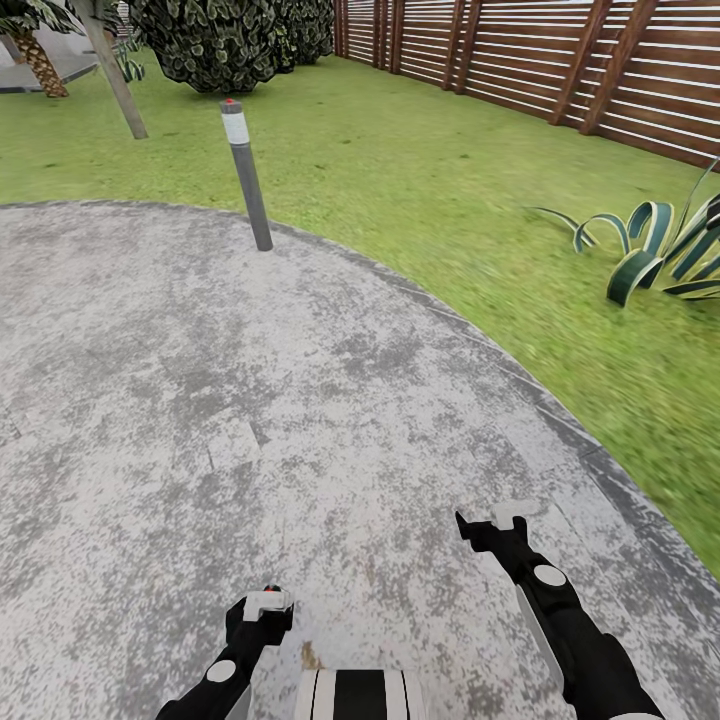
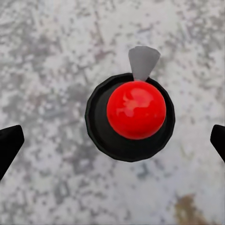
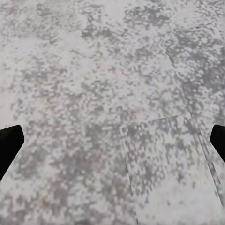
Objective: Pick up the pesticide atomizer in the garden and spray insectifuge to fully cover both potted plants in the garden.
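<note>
Seen from straight above in the left wrist view, the pesticide atomizer [image 2: 136, 110] shows a round red top, a dark round body and a grey spout. It stands on the grey paved patio [image 1: 250, 400]. My left gripper [image 1: 265, 610] [image 2: 115, 140] is open above it, one black fingertip [image 2: 9, 143] far out on each side, and it does not touch the bottle. My right gripper [image 1: 490, 525] [image 3: 112, 143] hangs open over bare paving with nothing between its fingers. The potted plants are out of view.
A grey bollard lamp [image 1: 245, 170] with a red tip stands at the patio's far edge. The lawn [image 1: 420, 170] runs back to a brown slatted fence [image 1: 560, 60]. A striped-leaf plant [image 1: 655, 250] grows at the right, and dark bushes [image 1: 230, 40] and a palm trunk [image 1: 40, 65] stand behind.
</note>
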Motion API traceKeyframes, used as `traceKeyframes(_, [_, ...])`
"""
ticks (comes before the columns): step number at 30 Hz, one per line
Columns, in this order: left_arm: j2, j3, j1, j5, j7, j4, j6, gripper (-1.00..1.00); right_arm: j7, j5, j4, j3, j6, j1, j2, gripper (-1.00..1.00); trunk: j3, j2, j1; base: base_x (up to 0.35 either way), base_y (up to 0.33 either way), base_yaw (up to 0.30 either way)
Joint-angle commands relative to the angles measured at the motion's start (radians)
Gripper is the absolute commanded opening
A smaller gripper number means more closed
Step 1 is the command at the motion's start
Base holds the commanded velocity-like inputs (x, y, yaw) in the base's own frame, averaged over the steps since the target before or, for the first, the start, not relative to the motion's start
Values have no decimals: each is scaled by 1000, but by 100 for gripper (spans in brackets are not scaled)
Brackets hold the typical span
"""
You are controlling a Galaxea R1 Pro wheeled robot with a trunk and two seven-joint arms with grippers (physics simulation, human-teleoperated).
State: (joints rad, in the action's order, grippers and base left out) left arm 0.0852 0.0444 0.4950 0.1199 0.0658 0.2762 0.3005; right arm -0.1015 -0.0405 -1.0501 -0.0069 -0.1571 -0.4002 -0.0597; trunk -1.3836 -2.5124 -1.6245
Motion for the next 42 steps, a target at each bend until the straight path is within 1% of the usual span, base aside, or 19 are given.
traceKeyframes(1, [1,5,0,10,5,-1,4,100,-4,-4,-1,-1,-6,0,0,100,-1,0,0,0,0,0])
traceKeyframes(6, [1,3,0,10,3,-2,4,100,-4,-4,-1,-1,-6,0,0,100,-1,0,0,0,0,-6])
traceKeyframes(15, [1,3,0,10,3,-2,5,100,-4,-4,-1,-1,-6,0,0,100,-1,0,0,0,0,-89])
traceKeyframes(38, [0,7,0,10,4,-3,5,100,-4,-4,-1,-1,-6,0,0,100,-1,0,0,0,0,-2])
traceKeyframes(39, [-1,8,0,9,4,-3,5,-100,-4,-4,-1,-1,-6,0,0,100,-1,0,0,0,0,0])
traceKeyframes(42, [-2,9,0,6,5,-3,6,-100,-4,-4,-1,-1,-6,0,0,100,-1,0,0,0,0,0])
